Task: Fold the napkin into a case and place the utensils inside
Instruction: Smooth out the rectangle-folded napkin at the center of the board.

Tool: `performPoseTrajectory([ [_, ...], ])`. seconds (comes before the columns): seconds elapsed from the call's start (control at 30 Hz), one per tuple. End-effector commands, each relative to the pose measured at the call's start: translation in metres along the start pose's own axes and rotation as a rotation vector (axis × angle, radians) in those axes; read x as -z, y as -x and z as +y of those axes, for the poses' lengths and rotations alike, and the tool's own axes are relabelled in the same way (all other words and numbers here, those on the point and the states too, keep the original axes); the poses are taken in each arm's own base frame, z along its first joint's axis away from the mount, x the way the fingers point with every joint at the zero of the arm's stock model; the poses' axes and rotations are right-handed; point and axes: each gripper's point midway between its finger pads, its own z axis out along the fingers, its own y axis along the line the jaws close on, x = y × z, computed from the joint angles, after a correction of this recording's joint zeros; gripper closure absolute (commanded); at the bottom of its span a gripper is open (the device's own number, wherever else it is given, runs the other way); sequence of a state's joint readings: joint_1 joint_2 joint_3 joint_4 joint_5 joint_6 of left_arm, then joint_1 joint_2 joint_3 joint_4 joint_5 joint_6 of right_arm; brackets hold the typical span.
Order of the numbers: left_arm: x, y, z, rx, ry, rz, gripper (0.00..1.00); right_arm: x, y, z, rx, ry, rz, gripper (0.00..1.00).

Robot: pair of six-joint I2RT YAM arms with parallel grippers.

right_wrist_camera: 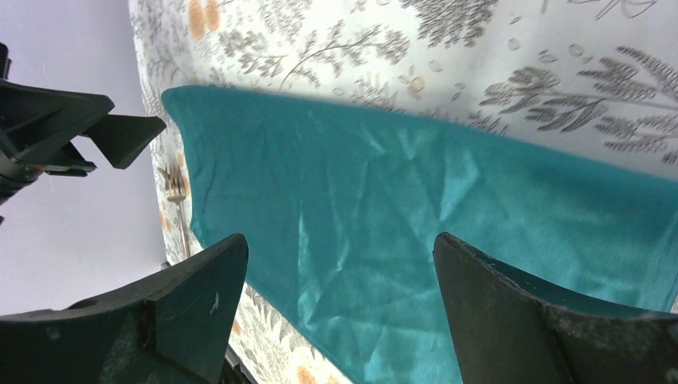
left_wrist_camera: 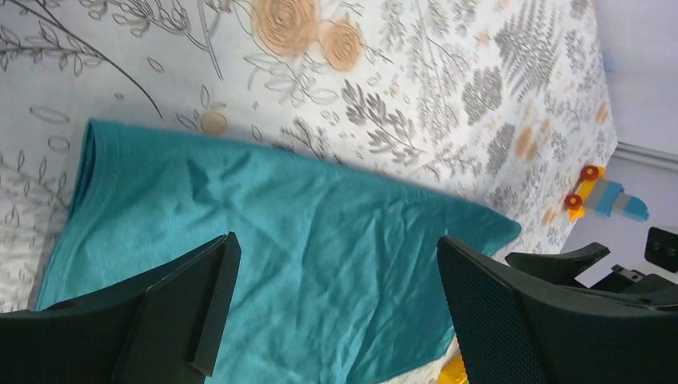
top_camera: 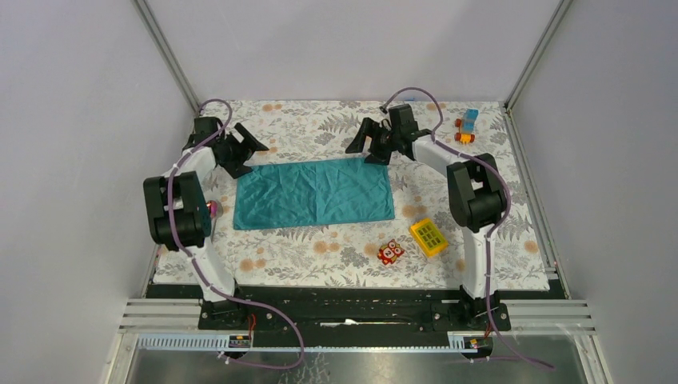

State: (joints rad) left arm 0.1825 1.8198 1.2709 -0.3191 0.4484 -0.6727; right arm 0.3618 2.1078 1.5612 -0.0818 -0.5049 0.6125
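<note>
two tools ready | left gripper and right gripper jaws apart, empty, over the upper corners of the teal-green soft fabric napkin, flat at frame centre | advice: pinch both corners at once, pull evenly toward the bottom, edges matched, creases pressed

The right end effector hangs with its jaws spread wide above the creased teal napkin on the floral worktop. A fork lies just beside the napkin's edge.
</note>
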Motion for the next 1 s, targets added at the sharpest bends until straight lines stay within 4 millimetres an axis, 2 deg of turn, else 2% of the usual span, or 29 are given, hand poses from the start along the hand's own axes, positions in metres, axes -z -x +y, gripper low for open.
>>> performPoseTrajectory([
  [0.0, -0.017, 0.026, -0.007, -0.003, -0.03, -0.043, 0.01, -0.012, 0.021, -0.003, -0.06, 0.06, 0.001, 0.07],
  [0.2, -0.035, 0.033, 0.016, 0.008, -0.001, -0.044, 0.01, -0.022, 0.023, -0.042, -0.092, 0.009, 0.005, 0.07],
  [0.4, -0.048, 0.025, 0.052, 0.04, 0.075, -0.025, 0.01, -0.024, 0.019, -0.073, -0.088, -0.047, 0.012, 0.07],
  [0.47, -0.047, 0.022, 0.05, 0.044, 0.065, -0.01, 0.01, -0.022, 0.019, -0.079, -0.085, -0.073, 0.015, 0.07],
  [0.57, -0.035, 0.028, 0.03, 0.039, 0.014, -0.023, 0.01, -0.014, 0.024, -0.065, -0.067, -0.045, 0.009, 0.07],
  [0.73, -0.016, 0.046, -0.008, 0.037, -0.078, -0.054, 0.01, 0.003, 0.047, -0.022, -0.052, 0.064, -0.024, 0.06],
  [0.83, -0.021, 0.051, -0.011, 0.053, -0.09, -0.048, 0.01, 0.001, 0.051, -0.011, -0.073, 0.117, -0.026, 0.06],
  [0.97, -0.04, 0.049, 0.0, 0.075, -0.081, -0.023, 0.01, -0.01, 0.05, -0.023, -0.093, 0.1, -0.02, 0.06],
])
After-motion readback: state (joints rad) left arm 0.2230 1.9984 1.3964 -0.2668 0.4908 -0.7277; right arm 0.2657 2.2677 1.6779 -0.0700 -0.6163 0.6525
